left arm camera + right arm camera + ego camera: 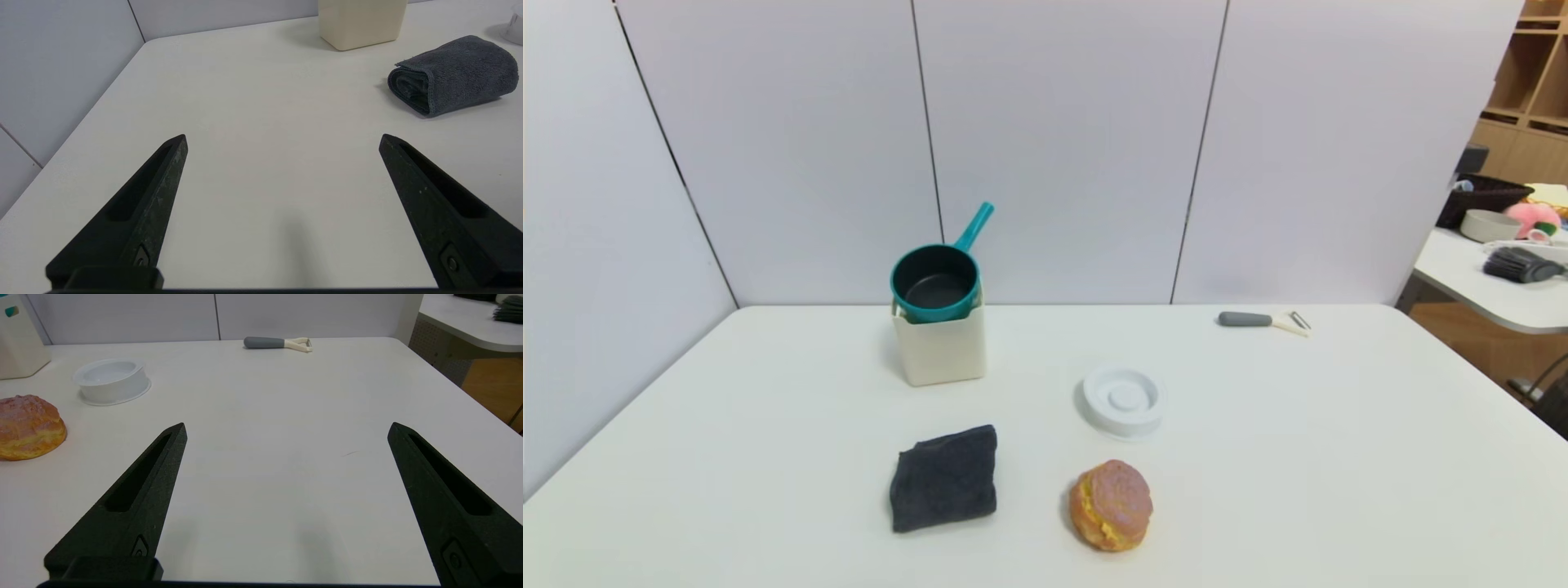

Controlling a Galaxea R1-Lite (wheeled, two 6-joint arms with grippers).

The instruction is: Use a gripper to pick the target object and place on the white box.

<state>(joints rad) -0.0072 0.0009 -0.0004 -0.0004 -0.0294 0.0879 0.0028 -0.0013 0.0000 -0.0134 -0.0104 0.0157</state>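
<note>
- left gripper (pixel 283 141) is hanging low over bare table (pixel 229 102) with jaws spread wide, gripping nothing; right gripper (pixel 287 430) is doing the same on its side
- ahead of the left one, the folded cloth (pixel 455 73) is lying closer than the white box (pixel 940 347)
- farther off, the teal saucepan (pixel 935 283) is already sitting tilted on that box's rim, handle pointing away; looks placed, so I'd keep both arms well clear and avoid nudging it
</note>
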